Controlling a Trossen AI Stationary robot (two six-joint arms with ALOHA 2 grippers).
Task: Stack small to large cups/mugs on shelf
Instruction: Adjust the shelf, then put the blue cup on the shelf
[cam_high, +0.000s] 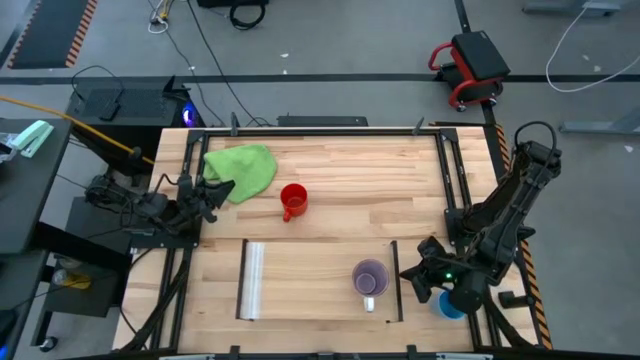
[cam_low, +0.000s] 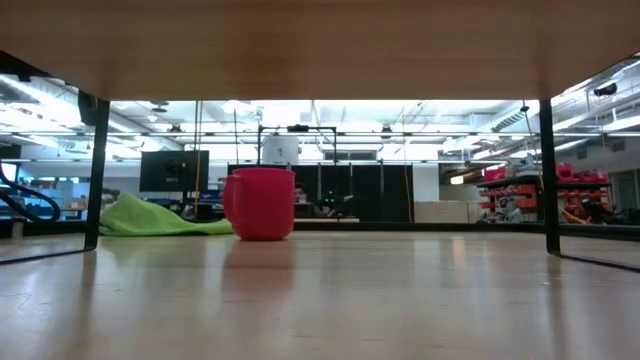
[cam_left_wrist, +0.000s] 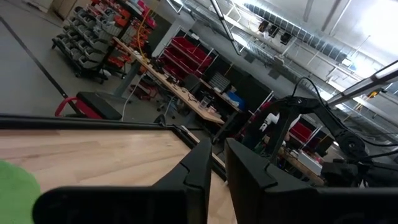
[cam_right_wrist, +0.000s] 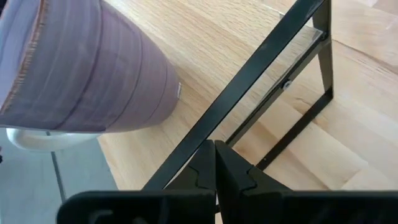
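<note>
Meanwhile, the right hand hangs low just outside the thin dark rail that closes one end of the flat light-wood shelf, its 2 fingers pressed together on nothing. The lilac mug with a pale handle stands upright on the shelf just across that rail, the nearest cup to this hand. A light-blue cup sits behind the hand, partly hidden under the arm. The red mug with a handle stands on the wooden surface well off the shelf, beside a crumpled green cloth, nearer the left hand, which waits there, fingers nearly together and empty.
</note>
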